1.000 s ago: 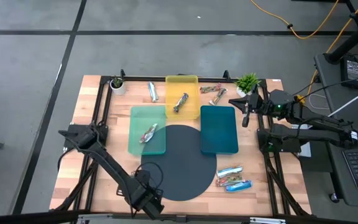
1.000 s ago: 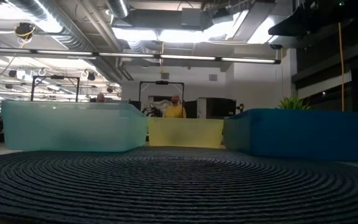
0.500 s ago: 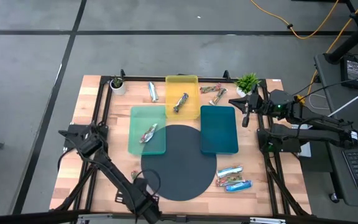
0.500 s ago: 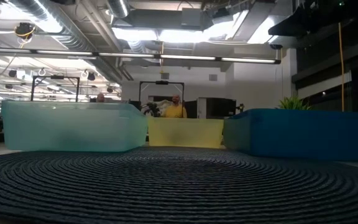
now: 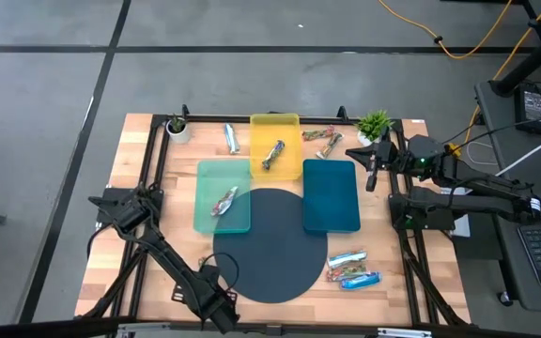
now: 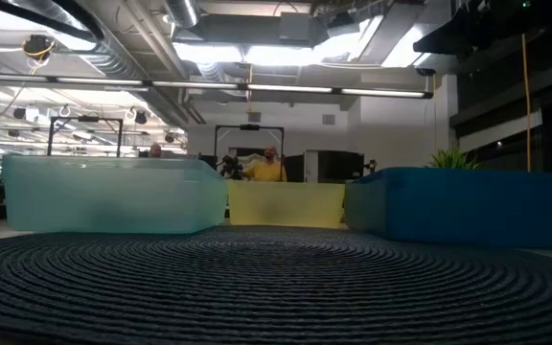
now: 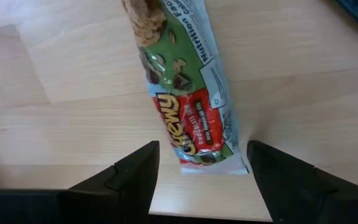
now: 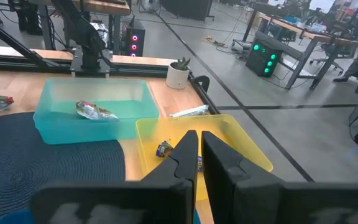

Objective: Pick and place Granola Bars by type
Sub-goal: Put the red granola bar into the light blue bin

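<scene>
Left gripper (image 7: 199, 167) hangs open over a granola bar (image 7: 182, 87) lying on the wood table (image 7: 73, 74) near the dark mat (image 5: 269, 246); the wrapper reads "Chewy". Beyond sit a teal tray (image 5: 223, 195), blue tray (image 5: 331, 194) and yellow tray (image 5: 275, 145). Right gripper (image 8: 197, 152), clenched empty, waits by the plant (image 5: 374, 123).

table (image 5: 134, 202) | mat (image 5: 270, 244) | 3 trays (image 5: 331, 195) | 2 plants (image 5: 374, 123) | bars (image 5: 353, 268)
</scene>
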`<move>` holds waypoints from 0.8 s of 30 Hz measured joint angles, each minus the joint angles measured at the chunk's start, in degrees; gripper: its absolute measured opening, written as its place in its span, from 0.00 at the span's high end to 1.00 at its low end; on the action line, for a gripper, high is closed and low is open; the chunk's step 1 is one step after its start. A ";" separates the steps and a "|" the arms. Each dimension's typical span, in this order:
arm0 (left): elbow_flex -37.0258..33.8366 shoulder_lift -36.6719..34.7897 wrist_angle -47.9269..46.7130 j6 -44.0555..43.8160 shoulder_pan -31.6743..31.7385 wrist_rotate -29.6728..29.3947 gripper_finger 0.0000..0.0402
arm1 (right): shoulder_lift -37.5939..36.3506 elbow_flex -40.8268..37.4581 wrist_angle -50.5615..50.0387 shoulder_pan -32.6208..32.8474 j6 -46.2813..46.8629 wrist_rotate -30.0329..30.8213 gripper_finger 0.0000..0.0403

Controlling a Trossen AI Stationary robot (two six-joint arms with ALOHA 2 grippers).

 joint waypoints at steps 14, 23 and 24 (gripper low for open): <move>-3.03 -1.51 2.04 1.28 0.13 -2.30 0.75 | 0.44 0.00 -0.02 0.00 0.07 0.02 0.94; -2.90 -1.95 1.10 0.75 0.12 -2.75 0.92 | 0.87 0.00 -0.17 0.02 0.09 0.00 0.94; -2.92 -2.17 0.72 0.57 0.07 -3.01 0.92 | 0.87 0.00 -0.17 0.02 0.09 0.00 0.94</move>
